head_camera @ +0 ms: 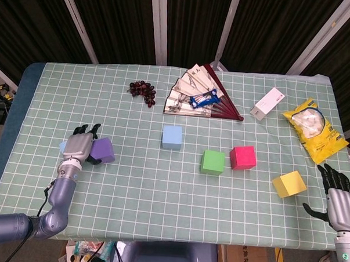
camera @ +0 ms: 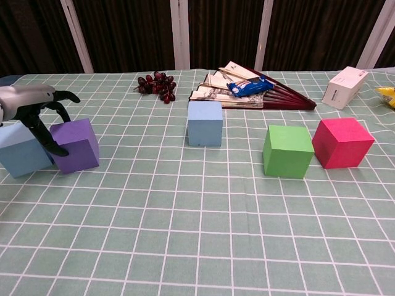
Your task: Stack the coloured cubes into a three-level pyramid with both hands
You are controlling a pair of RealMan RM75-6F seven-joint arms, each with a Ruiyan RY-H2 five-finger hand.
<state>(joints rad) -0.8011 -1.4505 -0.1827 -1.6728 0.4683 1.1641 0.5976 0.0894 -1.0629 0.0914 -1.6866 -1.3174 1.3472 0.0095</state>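
On the tabletop point(head_camera: 161, 182) nothing stacked yet | my left hand point(head_camera: 81, 143) curls around purple cube point(camera: 75, 145), grip uncertain | right hand point(head_camera: 338, 193) spread, empty | all levels left.

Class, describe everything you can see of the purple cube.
The purple cube is a plain, matte, foam-like block with slightly rounded edges, sitting flat on the checked cloth at the table's left side. It is turned slightly askew to the grid. A light blue cube adjoins its left side, and the left hand curls its fingers over it.
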